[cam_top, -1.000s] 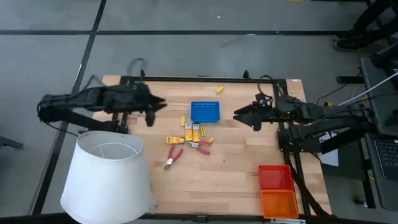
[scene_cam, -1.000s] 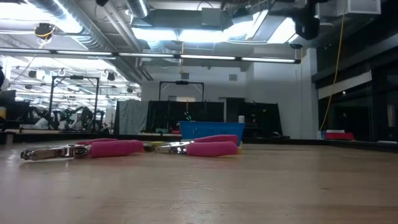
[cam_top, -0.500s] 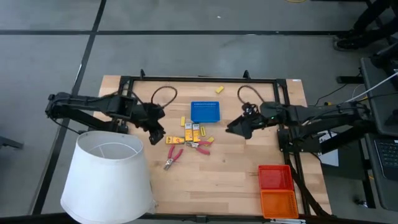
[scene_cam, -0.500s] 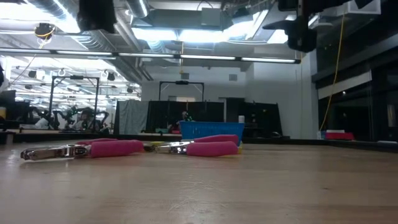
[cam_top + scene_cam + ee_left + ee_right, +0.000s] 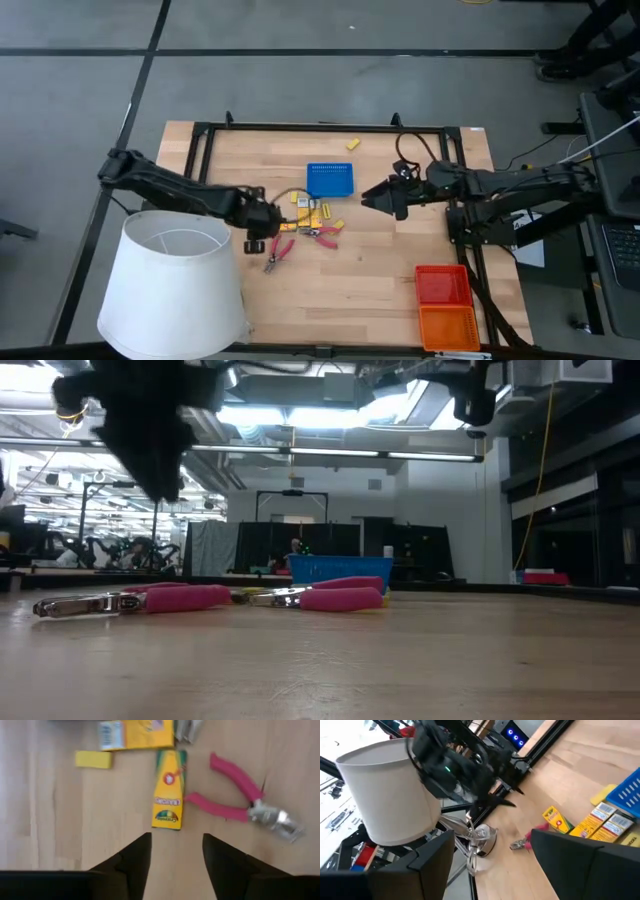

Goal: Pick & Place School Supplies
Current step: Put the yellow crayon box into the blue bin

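Several flat yellow packs lie in a cluster on the table's middle, with one pack lying apart just ahead of my left gripper. Two red-handled pliers rest flat beside them. In the low view they show as pliers and pliers. A tiny yellow block sits near the far edge, and another block lies near the packs. My left gripper hovers open, left of the cluster. My right gripper hangs open to the cluster's right.
A blue tray stands just beyond the packs. A red tray and an orange tray sit at the near right corner. A big white lampshade fills the near left corner, close under my left arm. Bare wood lies between pliers and trays.
My left gripper has swung from the table's far left toward the near edge and the yellow packs, coming down low over the wood beside them. My right gripper has stayed to the right of the cluster with only a small shift. The supplies have not moved.
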`<state>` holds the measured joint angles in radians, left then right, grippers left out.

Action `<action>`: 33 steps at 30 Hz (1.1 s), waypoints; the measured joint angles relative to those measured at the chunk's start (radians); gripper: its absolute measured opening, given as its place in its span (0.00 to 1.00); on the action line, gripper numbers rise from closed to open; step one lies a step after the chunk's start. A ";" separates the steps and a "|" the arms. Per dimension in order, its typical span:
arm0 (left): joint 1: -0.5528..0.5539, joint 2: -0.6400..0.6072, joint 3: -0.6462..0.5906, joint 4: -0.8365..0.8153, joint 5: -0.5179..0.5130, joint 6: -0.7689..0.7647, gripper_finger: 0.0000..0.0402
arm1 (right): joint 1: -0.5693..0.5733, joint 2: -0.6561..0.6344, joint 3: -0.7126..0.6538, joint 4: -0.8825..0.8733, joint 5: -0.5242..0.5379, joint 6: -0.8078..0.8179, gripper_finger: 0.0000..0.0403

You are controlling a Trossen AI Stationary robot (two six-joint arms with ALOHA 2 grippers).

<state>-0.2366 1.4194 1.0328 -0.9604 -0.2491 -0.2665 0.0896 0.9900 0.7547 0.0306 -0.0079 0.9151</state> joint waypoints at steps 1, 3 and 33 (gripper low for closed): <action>0.000 0.026 0.000 0.009 0.008 0.023 0.47 | 0.003 -0.007 0.000 -0.002 0.007 -0.001 0.66; 0.006 0.076 0.000 0.029 0.032 0.059 0.51 | 0.013 -0.017 0.000 0.004 0.029 -0.005 0.66; 0.187 0.366 0.002 0.149 0.162 0.140 0.65 | 0.119 -0.057 0.000 -0.016 0.157 -0.030 0.66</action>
<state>-0.0498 1.7852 1.0348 -0.8112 -0.0872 -0.1265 0.2089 0.9329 0.7547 0.0151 0.1496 0.8856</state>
